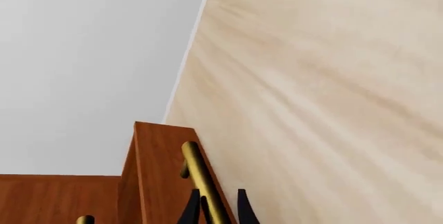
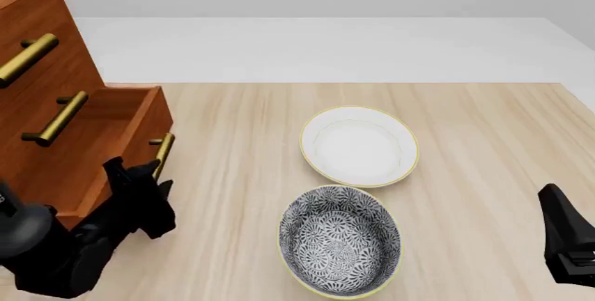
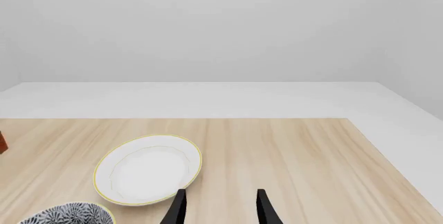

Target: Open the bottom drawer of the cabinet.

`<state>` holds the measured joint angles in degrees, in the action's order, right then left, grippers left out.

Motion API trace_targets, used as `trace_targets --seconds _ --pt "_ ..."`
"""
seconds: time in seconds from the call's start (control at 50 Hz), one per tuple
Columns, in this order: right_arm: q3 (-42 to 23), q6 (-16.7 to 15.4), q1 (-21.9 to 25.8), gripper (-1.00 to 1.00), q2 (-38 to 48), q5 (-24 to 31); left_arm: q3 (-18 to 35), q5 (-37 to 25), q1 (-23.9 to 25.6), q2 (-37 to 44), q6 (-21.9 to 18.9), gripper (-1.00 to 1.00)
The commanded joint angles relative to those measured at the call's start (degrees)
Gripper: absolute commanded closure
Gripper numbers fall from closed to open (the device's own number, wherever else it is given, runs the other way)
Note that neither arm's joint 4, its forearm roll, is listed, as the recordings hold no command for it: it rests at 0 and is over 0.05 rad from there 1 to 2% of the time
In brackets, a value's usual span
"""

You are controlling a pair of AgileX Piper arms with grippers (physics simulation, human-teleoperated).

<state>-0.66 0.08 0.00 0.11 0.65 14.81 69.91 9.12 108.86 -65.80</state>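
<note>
Reddish-brown wood makes up the bottom drawer (image 2: 97, 141), which stands pulled out from the cabinet (image 2: 42, 43) at the far left of the pale wooden worktop (image 2: 483, 175), its open box showing from above in the front view. Its brass bar handle (image 2: 163, 155) runs along the drawer front, and the left gripper (image 2: 149, 182) sits right at it; in the left wrist view the dark fingertips (image 1: 244, 208) flank the bar (image 1: 204, 182) on both sides, so the jaws are pinching the handle. Two more brass handles lie on the closed drawers higher up the cabinet. To the right of the drawer, near the middle of the worktop, sits a white plate with a yellow rim (image 2: 359, 145), and just in front of it a bowl with a black-and-white pattern (image 2: 341, 240); the two are close but whether they touch I cannot tell. The right gripper (image 3: 218, 208) hangs well apart from the cabinet at the near right edge, jaws spread with nothing between them.
</note>
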Motion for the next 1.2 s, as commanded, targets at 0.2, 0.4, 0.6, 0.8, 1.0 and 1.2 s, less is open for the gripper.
trace_targets --seconds 0.2,0.4,0.6,0.8,1.0,1.2 --pt "0.00 0.02 0.00 -1.00 0.00 0.01 4.95 -0.01 2.43 8.27 1.86 1.00" --pt "0.09 -0.02 0.03 -1.00 0.00 -0.09 2.73 -0.01 1.87 4.57 0.52 -1.00" --pt "0.22 -0.02 0.03 -1.00 0.08 -0.31 -8.35 -0.01 5.50 -10.96 0.94 -1.00" --pt "0.06 -0.02 0.03 -1.00 0.03 -0.11 -14.77 -11.98 12.70 -35.81 7.97 -1.00" --pt "0.09 -0.02 0.03 -1.00 0.01 -0.11 2.67 -65.67 14.91 -74.21 22.71 -1.00" --pt "-0.07 -0.01 0.03 -1.00 -0.02 0.08 17.81 -88.18 10.75 -79.41 34.81 -1.00"
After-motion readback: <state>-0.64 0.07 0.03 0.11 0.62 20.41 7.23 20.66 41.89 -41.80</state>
